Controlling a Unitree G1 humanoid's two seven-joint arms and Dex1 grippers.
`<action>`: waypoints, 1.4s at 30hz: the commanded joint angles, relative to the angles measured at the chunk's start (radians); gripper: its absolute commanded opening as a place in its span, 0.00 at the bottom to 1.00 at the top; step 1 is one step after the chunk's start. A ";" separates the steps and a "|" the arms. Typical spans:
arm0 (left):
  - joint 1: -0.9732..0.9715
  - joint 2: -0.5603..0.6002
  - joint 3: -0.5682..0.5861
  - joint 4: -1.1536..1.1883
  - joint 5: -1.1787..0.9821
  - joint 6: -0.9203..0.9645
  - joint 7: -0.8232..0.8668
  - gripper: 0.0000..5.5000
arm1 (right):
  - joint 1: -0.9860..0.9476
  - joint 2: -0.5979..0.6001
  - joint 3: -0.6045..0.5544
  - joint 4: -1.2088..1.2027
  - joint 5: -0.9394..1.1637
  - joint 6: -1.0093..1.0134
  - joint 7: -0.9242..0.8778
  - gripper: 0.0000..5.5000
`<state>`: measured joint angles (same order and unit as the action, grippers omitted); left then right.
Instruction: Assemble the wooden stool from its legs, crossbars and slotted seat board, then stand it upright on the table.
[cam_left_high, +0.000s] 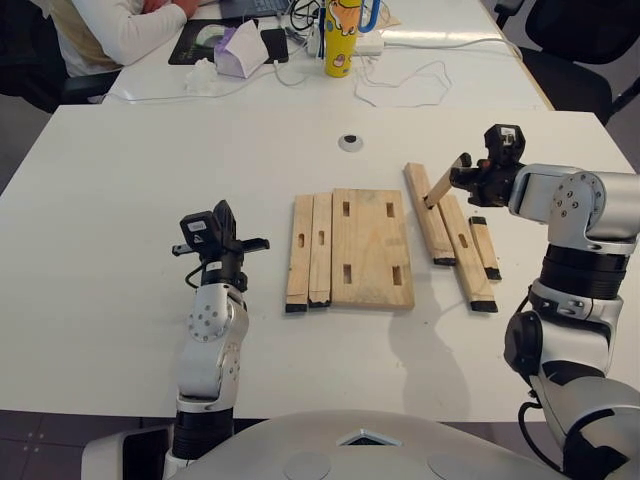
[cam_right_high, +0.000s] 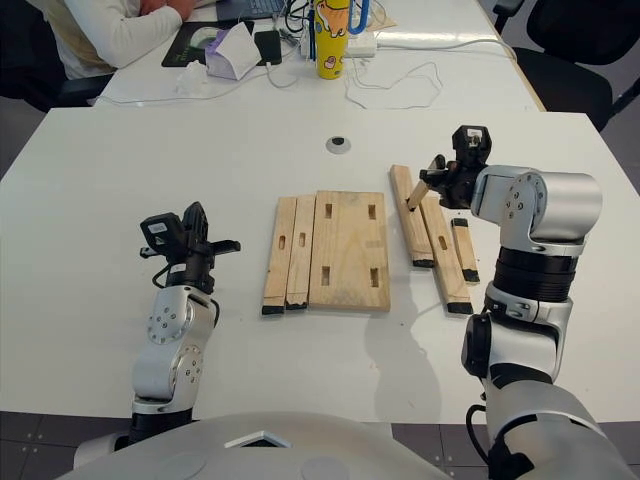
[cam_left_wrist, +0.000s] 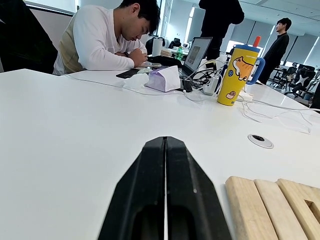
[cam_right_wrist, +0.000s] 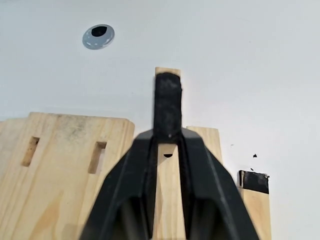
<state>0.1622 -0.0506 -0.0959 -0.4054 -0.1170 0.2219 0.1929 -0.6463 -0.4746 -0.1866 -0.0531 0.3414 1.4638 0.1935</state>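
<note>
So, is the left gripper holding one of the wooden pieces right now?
No, the left gripper is shut with nothing between its fingers.

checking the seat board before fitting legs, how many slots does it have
4 in the board: slot far left, far right, near left, near right; none hidden.

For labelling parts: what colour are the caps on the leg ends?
Black caps, best in the left eye view.
</note>
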 joint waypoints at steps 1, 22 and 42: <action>-0.017 -0.028 0.004 -0.002 -0.002 0.014 -0.006 0.00 | 0.074 0.023 0.019 0.028 0.001 0.052 0.014 0.08; -0.043 -0.026 0.014 0.011 -0.003 0.023 -0.026 0.00 | 0.011 0.067 0.003 -0.046 -0.036 -0.212 0.004 0.32; -0.077 -0.013 0.019 0.026 -0.011 0.048 -0.066 0.00 | -0.171 0.215 -0.020 0.233 -0.091 -0.889 -0.060 0.05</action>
<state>0.0993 -0.0516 -0.0779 -0.3826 -0.1218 0.2525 0.1365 -0.7502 -0.2700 -0.1866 0.1512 0.2522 0.6249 0.1552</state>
